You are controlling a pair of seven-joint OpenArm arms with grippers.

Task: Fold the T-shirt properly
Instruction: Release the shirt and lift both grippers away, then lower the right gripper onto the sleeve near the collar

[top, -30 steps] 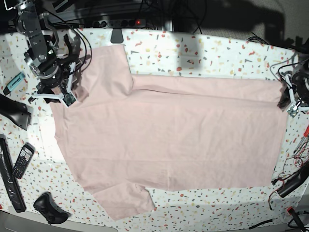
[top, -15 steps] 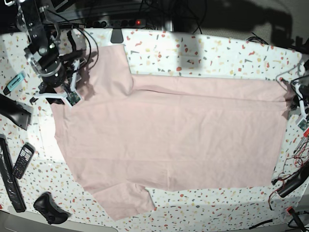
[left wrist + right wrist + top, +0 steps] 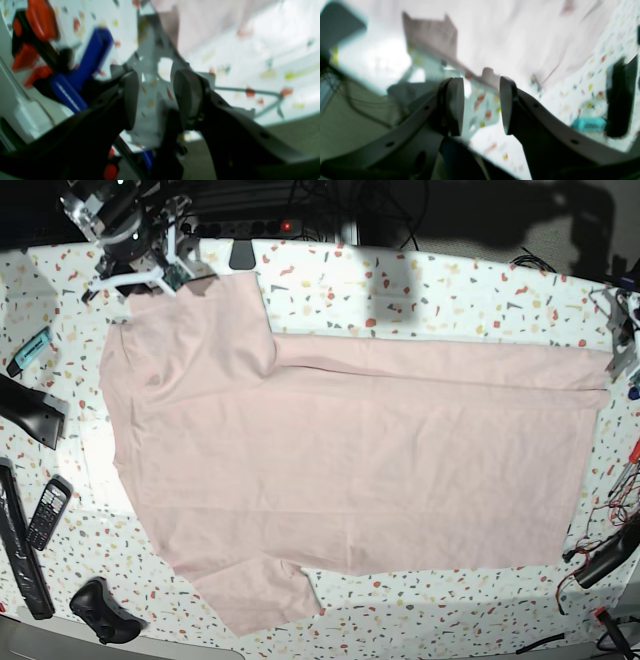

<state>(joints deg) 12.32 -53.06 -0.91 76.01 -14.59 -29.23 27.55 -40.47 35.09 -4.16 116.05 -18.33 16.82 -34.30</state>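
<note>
Jaws of both the left gripper [image 3: 155,100] and right gripper [image 3: 482,105] stand apart, holding nothing. T-shirt [image 3: 350,470] lies flat across the surface [image 3: 450,290]; judged light, limp, best pinched at hem corners.

White terrazzo-speckled table [image 3: 450,290], black mobile phone [image 3: 47,512] at lower left, teal marker [image 3: 30,350] at left edge, black power strip [image 3: 235,226] with red light along top

No legible text anywhere, T-shirt [image 3: 350,460] plain side up (phone [image 3: 47,513] keypad too small)
</note>
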